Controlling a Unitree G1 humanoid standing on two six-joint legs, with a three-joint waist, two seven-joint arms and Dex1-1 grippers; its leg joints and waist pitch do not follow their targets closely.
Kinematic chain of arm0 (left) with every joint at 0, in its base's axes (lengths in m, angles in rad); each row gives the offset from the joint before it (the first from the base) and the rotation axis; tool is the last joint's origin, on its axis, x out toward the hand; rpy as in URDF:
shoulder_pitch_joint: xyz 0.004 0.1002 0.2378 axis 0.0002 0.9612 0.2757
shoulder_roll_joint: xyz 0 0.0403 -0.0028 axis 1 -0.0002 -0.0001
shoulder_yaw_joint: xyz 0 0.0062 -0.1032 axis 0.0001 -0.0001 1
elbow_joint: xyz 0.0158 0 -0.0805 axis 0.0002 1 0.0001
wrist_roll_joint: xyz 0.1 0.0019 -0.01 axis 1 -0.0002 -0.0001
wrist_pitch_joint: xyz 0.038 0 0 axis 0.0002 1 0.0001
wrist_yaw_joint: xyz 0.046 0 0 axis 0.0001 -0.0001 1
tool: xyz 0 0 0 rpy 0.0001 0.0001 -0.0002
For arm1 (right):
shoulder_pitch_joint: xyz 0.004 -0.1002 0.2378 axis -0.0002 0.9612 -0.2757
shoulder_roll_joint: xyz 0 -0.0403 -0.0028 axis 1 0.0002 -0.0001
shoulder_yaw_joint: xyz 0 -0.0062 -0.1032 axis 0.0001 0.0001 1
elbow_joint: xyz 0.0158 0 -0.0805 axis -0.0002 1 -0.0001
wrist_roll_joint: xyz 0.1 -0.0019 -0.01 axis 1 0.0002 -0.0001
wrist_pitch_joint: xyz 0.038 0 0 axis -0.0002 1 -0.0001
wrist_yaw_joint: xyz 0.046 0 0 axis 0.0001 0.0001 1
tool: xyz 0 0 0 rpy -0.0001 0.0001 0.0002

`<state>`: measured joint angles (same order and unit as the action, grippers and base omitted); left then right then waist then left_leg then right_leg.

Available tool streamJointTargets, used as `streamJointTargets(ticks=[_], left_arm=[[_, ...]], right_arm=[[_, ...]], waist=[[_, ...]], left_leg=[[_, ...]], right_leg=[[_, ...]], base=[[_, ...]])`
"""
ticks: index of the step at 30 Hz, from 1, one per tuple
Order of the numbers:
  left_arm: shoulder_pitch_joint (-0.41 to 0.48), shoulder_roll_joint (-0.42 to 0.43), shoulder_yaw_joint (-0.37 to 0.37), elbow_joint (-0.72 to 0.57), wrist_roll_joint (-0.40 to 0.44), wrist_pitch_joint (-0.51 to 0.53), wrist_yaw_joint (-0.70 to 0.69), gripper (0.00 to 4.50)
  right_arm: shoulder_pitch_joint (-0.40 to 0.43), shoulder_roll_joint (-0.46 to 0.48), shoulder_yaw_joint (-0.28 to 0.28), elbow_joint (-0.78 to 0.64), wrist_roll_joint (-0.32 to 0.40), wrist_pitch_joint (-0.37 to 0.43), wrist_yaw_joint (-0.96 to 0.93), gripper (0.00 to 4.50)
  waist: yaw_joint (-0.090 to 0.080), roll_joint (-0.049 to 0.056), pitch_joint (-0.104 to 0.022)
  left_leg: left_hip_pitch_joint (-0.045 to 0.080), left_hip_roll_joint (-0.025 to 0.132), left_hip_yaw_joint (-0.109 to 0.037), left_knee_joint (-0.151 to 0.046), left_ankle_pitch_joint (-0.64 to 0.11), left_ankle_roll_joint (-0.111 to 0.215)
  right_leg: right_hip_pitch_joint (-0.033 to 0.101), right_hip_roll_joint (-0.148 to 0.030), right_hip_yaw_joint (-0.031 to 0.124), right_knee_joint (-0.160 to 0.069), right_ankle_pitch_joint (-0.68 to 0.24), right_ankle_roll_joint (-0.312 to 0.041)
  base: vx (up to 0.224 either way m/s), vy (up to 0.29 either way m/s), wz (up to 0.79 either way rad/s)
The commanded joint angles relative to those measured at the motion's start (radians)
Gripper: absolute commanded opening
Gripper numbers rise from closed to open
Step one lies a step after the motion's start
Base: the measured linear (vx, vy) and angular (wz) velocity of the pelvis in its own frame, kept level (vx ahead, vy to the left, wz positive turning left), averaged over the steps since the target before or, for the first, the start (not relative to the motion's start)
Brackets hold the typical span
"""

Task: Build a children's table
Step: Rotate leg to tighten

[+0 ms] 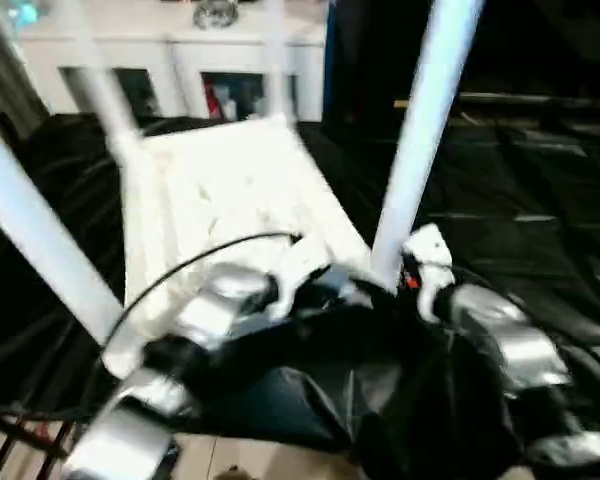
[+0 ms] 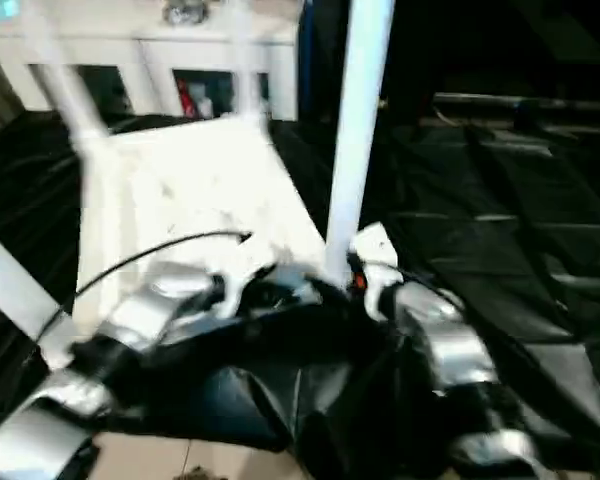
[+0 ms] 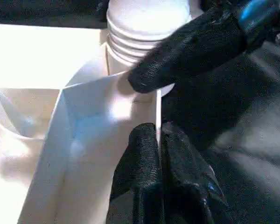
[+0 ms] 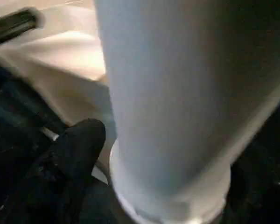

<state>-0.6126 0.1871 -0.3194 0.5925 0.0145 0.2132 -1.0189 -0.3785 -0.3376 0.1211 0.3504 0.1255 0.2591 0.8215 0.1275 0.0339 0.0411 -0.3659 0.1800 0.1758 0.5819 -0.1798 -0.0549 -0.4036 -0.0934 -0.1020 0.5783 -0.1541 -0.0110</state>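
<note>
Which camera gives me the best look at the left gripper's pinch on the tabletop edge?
The left wrist view: the left gripper is shut on the thin side wall of the tabletop, just below the corner socket. In the eye views that gripper sits low by the near corner, its fingers hidden behind the forearm. The right wrist view shows mainly the leg.

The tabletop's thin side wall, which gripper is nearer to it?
Left. The left gripper pinches the tabletop's side wall; the right gripper is beside the near leg.
</note>
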Motion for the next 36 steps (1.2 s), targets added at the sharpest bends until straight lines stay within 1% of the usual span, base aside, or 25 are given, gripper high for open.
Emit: streamJointTargets(ticks=[1,3,4,8,9,10,13,14,16,18,20,22,24,25,26,27,28,29,30,31,32,33,34,35,36], left_arm=[[0.006,-0.017,-0.025,-0.093,-0.082,-0.046,-0.098,0.0],[0.021,0.004,-0.026,-0.123,-0.093,-0.032,-0.131,0.0],[0.032,0.018,-0.027,-0.142,-0.096,-0.025,-0.15,0.0],[0.067,0.059,-0.021,-0.199,-0.101,-0.002,-0.201,0.0],[0.072,0.066,-0.021,-0.208,-0.102,0.001,-0.205,0.0],[0.077,0.074,-0.022,-0.216,-0.103,0.004,-0.209,0.0],[0.086,0.088,-0.023,-0.239,-0.11,0.015,-0.217,0.0],[0.087,0.088,-0.023,-0.243,-0.11,0.018,-0.219,0.0],[0.091,0.089,-0.022,-0.251,-0.108,0.024,-0.223,0.0],[0.093,0.089,-0.021,-0.258,-0.107,0.029,-0.229,0.0],[0.095,0.087,-0.022,-0.259,-0.105,0.032,-0.23,0.0],[0.095,0.079,-0.021,-0.253,-0.105,0.032,-0.221,0.0],[0.09,0.064,-0.015,-0.238,-0.103,0.036,-0.193,0.0],[0.078,0.043,-0.007,-0.206,-0.087,0.03,-0.145,0.0],[0.07,0.028,-0.002,-0.184,-0.075,0.026,-0.111,0.0],[0.057,0.008,0.004,-0.152,-0.059,0.018,-0.066,0.0],[0.025,-0.037,0.017,-0.087,-0.029,0.016,0.036,0.0],[0.009,-0.057,0.024,-0.057,-0.018,0.023,0.084,0.0],[-0.018,-0.089,0.037,-0.008,-0.001,0.042,0.165,0.0],[-0.018,-0.089,0.037,-0.008,-0.001,0.042,0.165,0.0],[-0.053,-0.132,0.055,0.046,0.004,0.05,0.243,0.0],[-0.076,-0.162,0.068,0.077,-0.002,0.051,0.282,0.0],[-0.088,-0.178,0.075,0.094,-0.005,0.052,0.302,0.0],[-0.104,-0.199,0.079,0.115,-0.006,0.049,0.326,0.0],[-0.104,-0.199,0.079,0.115,-0.006,0.049,0.326,0.0]], right_arm=[[0.008,-0.015,0.06,-0.051,0.032,-0.004,0.113,3.82],[0.013,-0.042,0.063,-0.068,0.045,0.006,0.158,3.82],[0.016,-0.06,0.066,-0.078,0.051,0.013,0.189,3.82],[0.028,-0.11,0.076,-0.088,0.052,0.009,0.266,3.82],[0.028,-0.114,0.075,-0.088,0.055,0.008,0.275,3.58],[0.028,-0.116,0.071,-0.087,0.06,0.011,0.28,3.51],[0.027,-0.118,0.065,-0.093,0.082,0.024,0.294,3.36],[0.028,-0.117,0.065,-0.095,0.085,0.025,0.298,3.09],[0.03,-0.117,0.067,-0.101,0.089,0.031,0.305,3.06],[0.033,-0.116,0.07,-0.108,0.094,0.038,0.315,2.83],[0.04,-0.113,0.073,-0.114,0.096,0.042,0.324,2.77],[0.048,-0.107,0.073,-0.115,0.095,0.043,0.321,2.76],[0.053,-0.096,0.07,-0.113,0.101,0.046,0.303,2.74],[0.048,-0.072,0.06,-0.091,0.087,0.034,0.247,2.74],[0.045,-0.054,0.053,-0.075,0.076,0.025,0.206,2.74],[0.035,-0.024,0.039,-0.044,0.059,0.021,0.134,2.74],[0.017,0.024,0.015,0.009,0.031,0.018,0.015,2.73],[0.009,0.043,0.004,0.031,0.023,0.024,-0.034,2.73],[-0.004,0.074,-0.015,0.063,0.013,0.04,-0.111,2.73],[-0.004,0.074,-0.015,0.063,0.013,0.04,-0.111,2.72],[-0.019,0.116,-0.041,0.097,0.004,0.047,-0.207,2.72],[-0.029,0.151,-0.061,0.111,0.012,0.058,-0.261,2.72],[-0.035,0.17,-0.071,0.119,0.016,0.065,-0.289,2.72],[-0.043,0.198,-0.083,0.127,0.018,0.068,-0.333,2.72],[-0.043,0.198,-0.083,0.127,0.018,0.068,-0.333,2.72]], waist=[[0.001,-0.023,-0.058],[0.003,-0.021,-0.058],[0.007,-0.022,-0.06],[0.014,-0.022,-0.059],[0.015,-0.025,-0.059],[0.016,-0.023,-0.059],[0.016,-0.025,-0.059],[0.016,-0.023,-0.058],[0.015,-0.024,-0.058],[0.016,-0.024,-0.058],[0.016,-0.028,-0.059],[0.018,-0.028,-0.059],[0.019,-0.027,-0.059],[0.018,-0.029,-0.059],[0.015,-0.028,-0.056],[0.013,-0.029,-0.057],[0.011,-0.031,-0.055],[0.002,-0.029,-0.05],[-0.002,-0.032,-0.052],[-0.004,-0.03,-0.051],[-0.007,-0.033,-0.052],[-0.01,-0.03,-0.053],[-0.012,-0.031,-0.055],[-0.011,-0.027,-0.059],[-0.012,-0.028,-0.058]], left_leg=[[0.006,0.054,-0.015,-0.07,-0.22,0.073],[0.007,0.056,-0.015,-0.071,-0.234,0.071],[0.008,0.057,-0.015,-0.07,-0.226,0.069],[0.007,0.056,-0.012,-0.067,-0.21,0.074],[0.007,0.057,-0.012,-0.067,-0.212,0.074],[0.006,0.056,-0.013,-0.068,-0.21,0.072],[0.007,0.056,-0.014,-0.069,-0.213,0.067],[0.007,0.057,-0.014,-0.069,-0.219,0.066],[0.008,0.057,-0.014,-0.069,-0.22,0.062],[0.006,0.055,-0.014,-0.069,-0.217,0.061],[0.006,0.055,-0.014,-0.068,-0.212,0.062],[0.006,0.055,-0.014,-0.067,-0.202,0.065],[0.006,0.055,-0.014,-0.067,-0.199,0.065],[0.006,0.055,-0.014,-0.067,-0.199,0.065],[0.006,0.053,-0.014,-0.068,-0.206,0.06],[0.006,0.051,-0.015,-0.069,-0.22,0.05],[0.006,0.049,-0.015,-0.07,-0.225,0.045],[0.009,0.045,-0.015,-0.072,-0.249,0.031],[0.01,0.041,-0.017,-0.069,-0.263,0.018],[0.014,0.041,-0.018,-0.07,-0.274,0.015],[0.015,0.038,-0.017,-0.067,-0.275,0.02],[0.014,0.037,-0.017,-0.067,-0.265,0.025],[0.014,0.037,-0.017,-0.068,-0.259,0.027],[0.009,0.04,-0.019,-0.069,-0.232,0.034],[0.008,0.042,-0.019,-0.069,-0.23,0.037]], right_leg=[[0.051,-0.072,0.053,-0.074,-0.372,-0.143],[0.048,-0.071,0.053,-0.073,-0.368,-0.15],[0.049,-0.072,0.054,-0.069,-0.34,-0.163],[0.05,-0.072,0.055,-0.065,-0.318,-0.175],[0.049,-0.072,0.055,-0.065,-0.322,-0.175],[0.05,-0.073,0.054,-0.065,-0.331,-0.174],[0.05,-0.072,0.054,-0.066,-0.341,-0.171],[0.049,-0.072,0.055,-0.067,-0.344,-0.171],[0.049,-0.072,0.055,-0.067,-0.343,-0.171],[0.05,-0.071,0.055,-0.067,-0.343,-0.17],[0.05,-0.072,0.055,-0.067,-0.344,-0.167],[0.05,-0.072,0.055,-0.066,-0.34,-0.164],[0.05,-0.072,0.055,-0.066,-0.34,-0.163],[0.049,-0.072,0.054,-0.066,-0.34,-0.163],[0.047,-0.07,0.054,-0.07,-0.356,-0.16],[0.049,-0.073,0.053,-0.073,-0.385,-0.151],[0.048,-0.072,0.052,-0.076,-0.403,-0.144],[0.042,-0.07,0.049,-0.086,-0.459,-0.128],[0.046,-0.073,0.045,-0.09,-0.51,-0.105],[0.043,-0.073,0.044,-0.094,-0.53,-0.098],[0.043,-0.074,0.043,-0.099,-0.545,-0.084],[0.042,-0.073,0.044,-0.1,-0.537,-0.081],[0.041,-0.072,0.044,-0.1,-0.529,-0.083],[0.046,-0.072,0.046,-0.092,-0.47,-0.095],[0.045,-0.071,0.047,-0.091,-0.451,-0.101]], base=[[0.0,0.0,0.0],[0.0,0.0,0.0],[0.0,0.0,0.0],[0.0,0.0,0.0],[0.0,0.0,0.0],[0.0,0.0,0.0],[0.0,0.0,0.0],[0.0,0.0,0.0],[0.0,0.0,0.0],[0.0,0.0,0.0],[0.0,0.0,0.0],[0.0,0.0,0.0],[0.0,0.0,0.0],[0.0,0.0,0.0],[0.0,0.0,0.0],[0.0,0.0,0.0],[0.0,0.0,0.0],[0.0,0.0,0.0],[0.0,0.0,0.0],[0.0,0.0,0.0],[0.0,0.0,0.0],[0.0,0.0,0.0],[0.0,0.0,0.0],[0.0,0.0,0.0],[0.0,0.0,0.0]])
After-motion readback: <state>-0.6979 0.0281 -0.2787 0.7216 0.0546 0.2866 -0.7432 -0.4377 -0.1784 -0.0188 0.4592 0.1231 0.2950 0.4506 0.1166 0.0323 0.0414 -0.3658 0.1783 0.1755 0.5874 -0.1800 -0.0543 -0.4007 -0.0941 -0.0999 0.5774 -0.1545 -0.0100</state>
